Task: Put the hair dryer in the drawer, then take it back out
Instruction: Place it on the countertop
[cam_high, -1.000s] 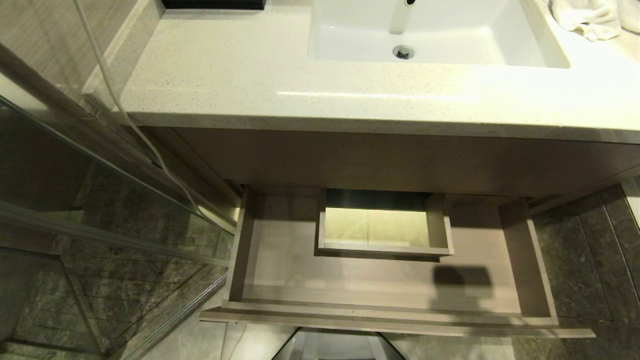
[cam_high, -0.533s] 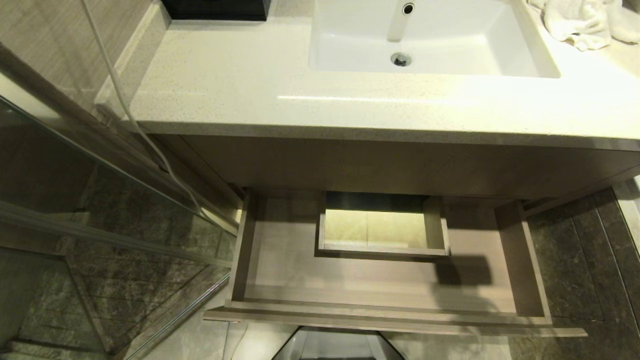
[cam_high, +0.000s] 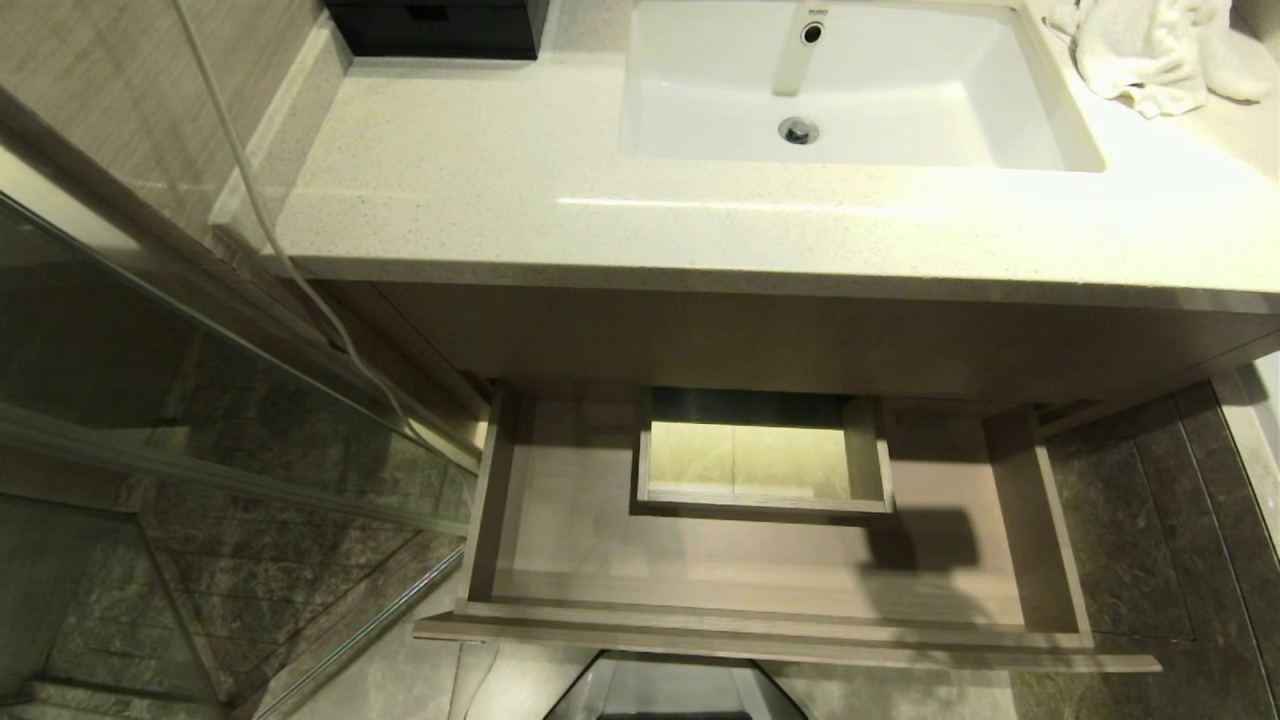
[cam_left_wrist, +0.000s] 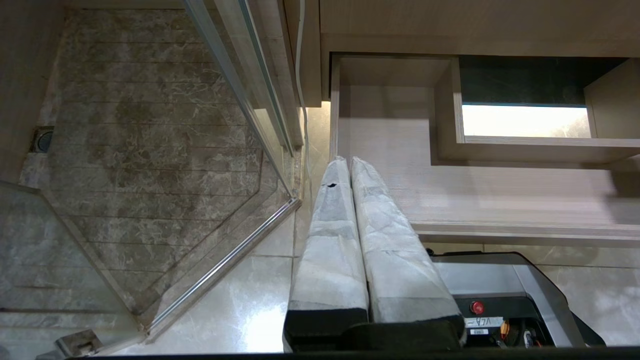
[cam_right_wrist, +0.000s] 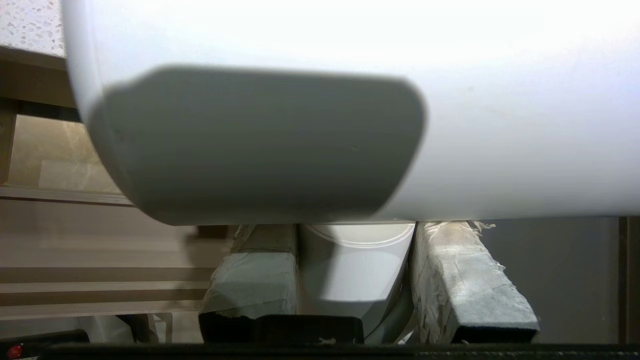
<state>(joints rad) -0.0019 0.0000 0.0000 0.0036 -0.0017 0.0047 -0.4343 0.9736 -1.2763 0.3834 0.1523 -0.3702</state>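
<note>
Hair dryer (cam_right_wrist: 350, 100) gripped in the right claw (cam_right_wrist: 355, 270), drawer (cam_high: 770, 610) standing pulled out below the worktop (cam_high: 700, 220).

Its white handle sits clamped between the right claw's taped fingers (cam_right_wrist: 465, 280), the barrel lying crosswise above them, one end toward the drawer's boxed cut-out (cam_high: 765, 460). Left claw (cam_left_wrist: 350, 165), fingers pressed together and holding nothing, hangs at the drawer's front left corner. The right is judged nearer the placing.

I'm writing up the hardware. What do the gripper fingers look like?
Left gripper: two long tapering fingers wrapped in whitish, crinkled tape, on a black base. Right gripper: blockier fingers in the same grey-white wrap, frayed at the edges, black at the base. Wires and a label show on the unit beside the left gripper.
</note>
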